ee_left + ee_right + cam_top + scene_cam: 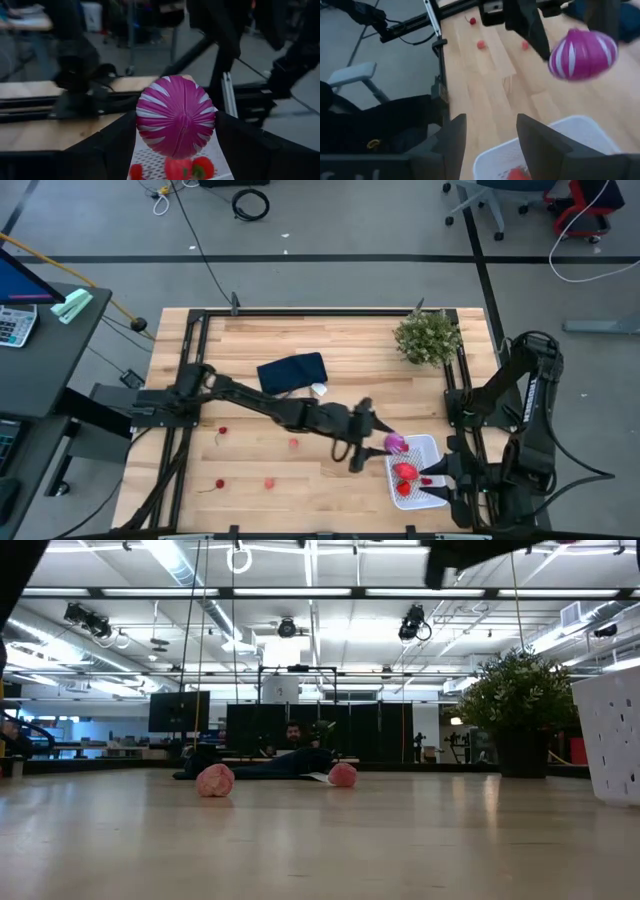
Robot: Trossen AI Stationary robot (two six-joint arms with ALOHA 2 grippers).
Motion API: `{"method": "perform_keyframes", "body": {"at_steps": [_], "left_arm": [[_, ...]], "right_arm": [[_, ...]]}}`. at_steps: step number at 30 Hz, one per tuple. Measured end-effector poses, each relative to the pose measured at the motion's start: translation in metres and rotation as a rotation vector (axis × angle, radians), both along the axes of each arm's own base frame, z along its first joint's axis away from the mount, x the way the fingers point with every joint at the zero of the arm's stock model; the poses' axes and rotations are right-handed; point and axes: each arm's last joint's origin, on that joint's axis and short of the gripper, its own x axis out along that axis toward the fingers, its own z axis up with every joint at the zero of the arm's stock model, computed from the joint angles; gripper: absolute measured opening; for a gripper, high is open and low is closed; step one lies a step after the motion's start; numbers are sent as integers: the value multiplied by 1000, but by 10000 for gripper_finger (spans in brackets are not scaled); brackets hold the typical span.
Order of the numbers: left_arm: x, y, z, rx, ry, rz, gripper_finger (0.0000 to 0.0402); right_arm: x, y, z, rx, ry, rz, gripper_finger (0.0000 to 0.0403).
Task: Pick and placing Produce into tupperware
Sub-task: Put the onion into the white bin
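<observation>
The purple striped ball (176, 116) hangs between the fingers of my left gripper (384, 442), which is shut on it, over the far end of the white tupperware (428, 448). Red produce pieces (404, 478) lie on the tupperware's mesh bottom. Several tiny red bits (293, 444) rest on the wood to the left; two (214, 780) show in the low view. My right gripper (491, 120) stands open over the tupperware's right rim (570, 122), nothing between its fingers. My left gripper pinches the purple ball between its two fingers (120, 137), one on each of two opposite sides (142, 120). The fingers come nearly level from the table's left. The ball is lifted clear, above the tupperware and the red pieces (190, 167) in it.
A green bushy plant (428, 337) stands at the far right corner. A dark navy folded cloth (292, 373) lies at the table's middle, far side, with a small white thing (319, 390) beside it. Bare wood lies near the front left.
</observation>
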Motion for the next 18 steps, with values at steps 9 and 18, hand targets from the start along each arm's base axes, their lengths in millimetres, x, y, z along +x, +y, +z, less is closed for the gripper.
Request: {"method": "perform_keyframes", "body": {"at_steps": [9,18], "left_arm": [[37,-29,-34,30,85,-133,265],[48,-21,-73,38,136,-112,266]], "right_arm": [[-9,4,1,99,-54,-62,183],[-11,4,3,99,-116,-93,183]]}}
